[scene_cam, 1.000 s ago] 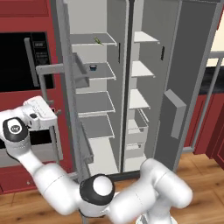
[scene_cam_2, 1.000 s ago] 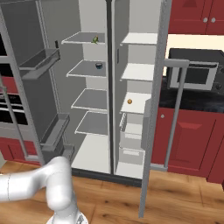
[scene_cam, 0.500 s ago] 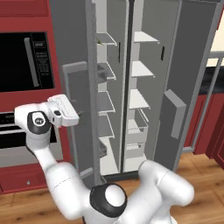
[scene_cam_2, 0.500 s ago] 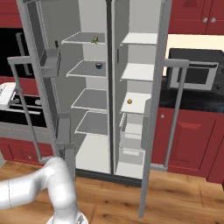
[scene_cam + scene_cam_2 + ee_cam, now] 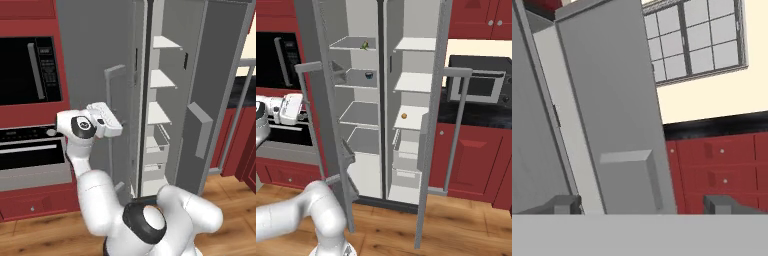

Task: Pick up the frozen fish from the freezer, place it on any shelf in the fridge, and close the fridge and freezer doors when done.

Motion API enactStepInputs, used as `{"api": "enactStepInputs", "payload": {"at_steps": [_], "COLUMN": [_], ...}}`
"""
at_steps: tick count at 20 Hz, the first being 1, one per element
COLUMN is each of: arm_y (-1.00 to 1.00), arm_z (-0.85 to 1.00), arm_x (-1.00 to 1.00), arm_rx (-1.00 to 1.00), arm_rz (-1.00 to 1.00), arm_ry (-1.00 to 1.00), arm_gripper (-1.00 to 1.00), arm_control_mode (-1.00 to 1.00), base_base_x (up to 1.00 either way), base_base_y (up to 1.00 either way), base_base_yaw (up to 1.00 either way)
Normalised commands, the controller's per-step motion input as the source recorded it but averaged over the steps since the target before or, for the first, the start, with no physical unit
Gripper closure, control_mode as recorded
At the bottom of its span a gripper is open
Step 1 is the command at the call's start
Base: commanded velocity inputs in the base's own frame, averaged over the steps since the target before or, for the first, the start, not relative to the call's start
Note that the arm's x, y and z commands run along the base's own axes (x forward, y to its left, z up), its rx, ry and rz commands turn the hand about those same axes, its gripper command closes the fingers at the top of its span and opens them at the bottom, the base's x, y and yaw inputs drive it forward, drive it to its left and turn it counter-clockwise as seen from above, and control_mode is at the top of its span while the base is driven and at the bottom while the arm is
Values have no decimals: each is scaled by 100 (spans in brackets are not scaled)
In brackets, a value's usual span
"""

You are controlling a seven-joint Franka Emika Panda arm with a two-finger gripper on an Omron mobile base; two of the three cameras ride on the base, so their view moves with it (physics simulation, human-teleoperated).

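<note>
Beside the oven (image 5: 30,160), freezer door (image 5: 95,75) stands wide open

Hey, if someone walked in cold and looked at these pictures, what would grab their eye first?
Probably the tall grey fridge standing between red cabinets, both doors swung out. The left door is partly closed, with the white arm's gripper right at its outer face. Inside sit small things: a dark bowl in the left compartment, an orange ball in the right.

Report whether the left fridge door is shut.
Not shut: the left door stands open, shelves visible behind it; the right door is open too.
</note>
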Motion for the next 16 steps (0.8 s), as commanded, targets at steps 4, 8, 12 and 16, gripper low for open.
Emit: {"api": "enactStepInputs", "payload": {"at_steps": [4, 8, 12, 16], "arm_y": [-100, -90, -64, -48], "arm_z": [0, 0, 0, 0], "arm_x": [48, 52, 58, 64], "arm_rx": [1, 0, 0, 0], "arm_rz": [0, 0, 0, 0], "arm_ry": [0, 0, -1, -2], "arm_gripper": [-100, -100, -100, -100], "arm_control_mode": [-100, -100, -100, -100], "base_base_x": [0, 0, 0, 0], "base_base_y": [0, 0, 0, 0], "base_base_yaw": [0, 0, 0, 0]}}
